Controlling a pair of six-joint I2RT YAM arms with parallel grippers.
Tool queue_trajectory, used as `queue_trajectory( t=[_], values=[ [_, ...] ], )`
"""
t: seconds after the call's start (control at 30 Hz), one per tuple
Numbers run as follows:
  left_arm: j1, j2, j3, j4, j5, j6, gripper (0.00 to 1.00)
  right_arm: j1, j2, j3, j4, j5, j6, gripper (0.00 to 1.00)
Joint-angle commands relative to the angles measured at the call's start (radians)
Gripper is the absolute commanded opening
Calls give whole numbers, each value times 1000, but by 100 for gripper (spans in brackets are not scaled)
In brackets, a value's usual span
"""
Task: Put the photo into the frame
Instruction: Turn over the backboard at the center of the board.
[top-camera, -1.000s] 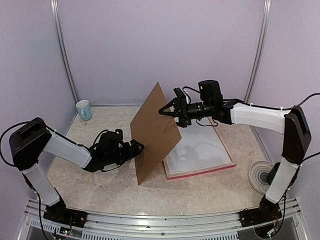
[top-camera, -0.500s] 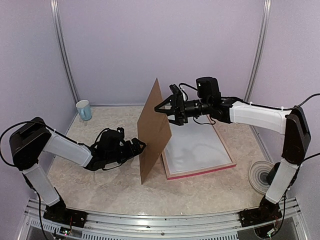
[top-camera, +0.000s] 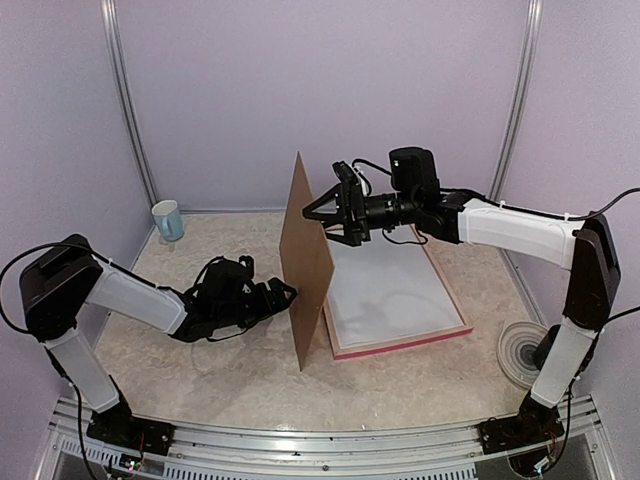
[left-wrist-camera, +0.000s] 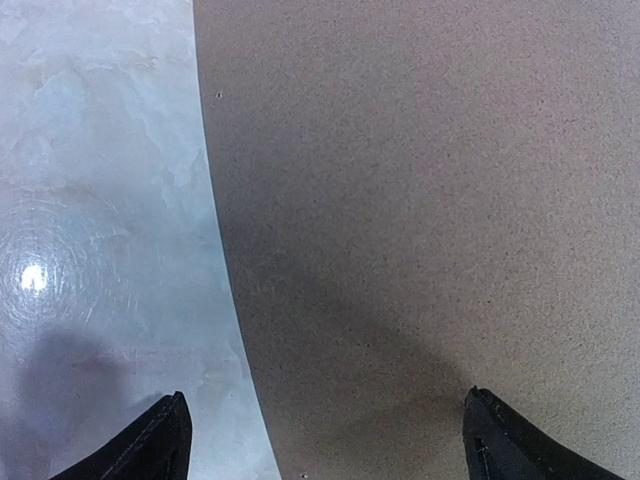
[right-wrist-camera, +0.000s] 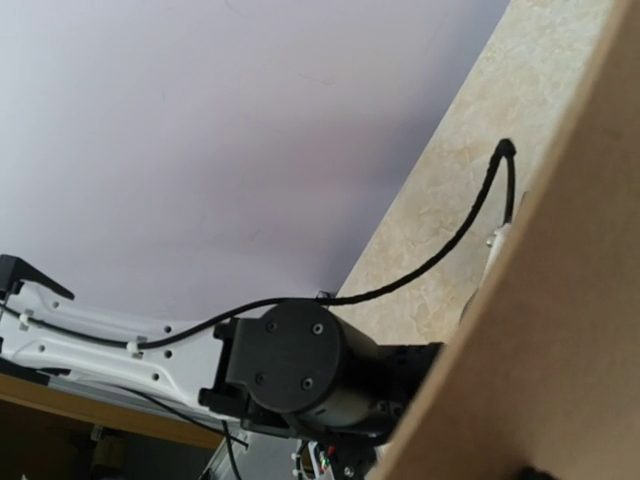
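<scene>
- The left gripper (top-camera: 284, 293) has its fingers wide apart and clamps nothing. In its wrist view the two dark fingertips (left-wrist-camera: 168, 440) sit at the bottom corners. The near edge of the brown backing board (left-wrist-camera: 430, 200) runs up between them.
- From overhead, the left gripper's tips lie right at the low part of the board's left face. Whether they actually touch cannot be told.
- The right gripper (top-camera: 318, 222) is also spread wide, gripping nothing. It points at 9 o'clock across the board's upper edge, with the board between its open fingers. Its upper fingertip is over the board's left face, but contact is not certain.
- The backing board (top-camera: 305, 260) stands on its lower edge on the table, almost upright, with one arm on each side of it.
- The frame (top-camera: 400, 345) lies flat on the table at 3 o'clock from the board, just beside the board's foot. It lies below the right gripper, at about 5 o'clock from it, and well apart from the left gripper.
- A white sheet (top-camera: 385, 290) fills the frame inside its pink rim. Whether it is the photo lying face down cannot be told.
- The table (top-camera: 200, 370) is a pale marbled beige.
- A light blue cup (top-camera: 167, 220) stands at 10 o'clock from the left gripper, near the back corner.
- A round pale disc (top-camera: 522, 352) lies at 4 o'clock from the frame, beside the right arm's base.
- Plain lilac walls (top-camera: 300, 80) with metal corner posts (top-camera: 125, 100) close in the space.
</scene>
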Motion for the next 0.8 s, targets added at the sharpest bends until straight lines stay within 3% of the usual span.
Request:
queue_trajectory(
  t=[0.0, 0.77],
  values=[
    [-13, 3, 35, -9, 17, 16, 93, 21, 7, 23, 15, -23, -2, 85],
    [-10, 52, 129, -28, 20, 41, 93, 46, -7, -1, 36, -23, 6, 85]
  ],
)
